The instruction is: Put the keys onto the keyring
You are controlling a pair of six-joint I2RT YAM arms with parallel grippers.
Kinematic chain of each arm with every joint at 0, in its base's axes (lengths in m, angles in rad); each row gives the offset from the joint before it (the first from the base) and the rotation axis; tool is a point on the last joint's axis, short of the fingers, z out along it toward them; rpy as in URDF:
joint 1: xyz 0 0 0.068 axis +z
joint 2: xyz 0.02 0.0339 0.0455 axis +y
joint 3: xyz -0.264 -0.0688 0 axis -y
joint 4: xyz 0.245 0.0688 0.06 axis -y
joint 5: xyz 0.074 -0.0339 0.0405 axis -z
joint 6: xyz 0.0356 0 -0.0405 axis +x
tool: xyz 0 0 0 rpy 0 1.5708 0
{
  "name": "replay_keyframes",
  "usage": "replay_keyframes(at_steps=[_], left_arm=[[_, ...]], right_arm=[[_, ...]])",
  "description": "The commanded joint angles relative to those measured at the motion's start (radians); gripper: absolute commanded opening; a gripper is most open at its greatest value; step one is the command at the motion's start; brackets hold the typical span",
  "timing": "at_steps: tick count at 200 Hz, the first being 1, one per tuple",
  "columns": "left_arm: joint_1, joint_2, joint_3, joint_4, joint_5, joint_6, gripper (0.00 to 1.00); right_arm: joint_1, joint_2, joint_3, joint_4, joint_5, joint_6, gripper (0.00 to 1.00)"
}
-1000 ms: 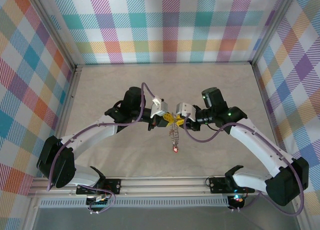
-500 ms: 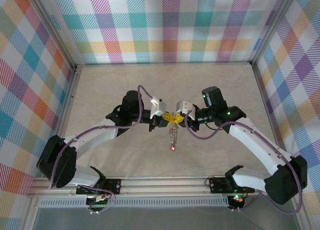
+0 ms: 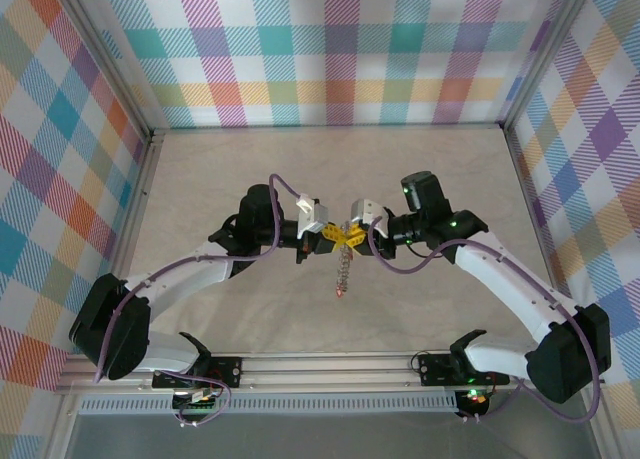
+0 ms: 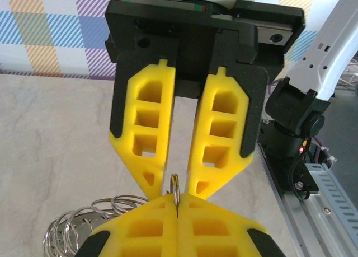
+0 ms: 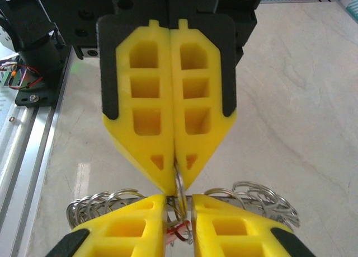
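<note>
Above the worktop (image 3: 200, 189), pinched the keyring (image 5: 179, 183) in the pressed-together left pincer, with the right pincer spread astride its rim and a red key (image 3: 342, 293) dangling below. Likely needed a slow, square right closing, without twisting the ring.

The walls (image 3: 330, 49) are a pastel plaid of teal, orange, purple, yellow and pink bands on white, and the worktop (image 3: 250, 169) is beige with faint marbling. The left gripper (image 4: 174, 184) and right gripper (image 5: 176, 181) have bright yellow fingers backed in black, on white-and-black arms (image 3: 510, 289) with purple cables (image 3: 402, 270). The keyring (image 5: 258, 196) is silvery grey, and the key (image 3: 341, 292) has a red head.
</note>
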Motion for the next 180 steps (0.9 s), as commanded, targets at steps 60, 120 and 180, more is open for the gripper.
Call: replay_keyframes(at_steps=[60, 120, 180], left_arm=[[0.003, -0.050, 0.019, 0.068, 0.061, 0.030, 0.00], [0.002, -0.060, 0.003, 0.060, 0.019, 0.042, 0.00], [0.000, -0.035, 0.174, -0.524, -0.055, 0.323, 0.19]], right_arm=[[-0.023, 0.007, 0.004, 0.016, -0.132, 0.023, 0.14], [-0.023, 0.034, 0.031, 0.002, -0.148, 0.010, 0.00], [-0.004, 0.017, 0.111, -0.160, 0.080, -0.056, 0.00]])
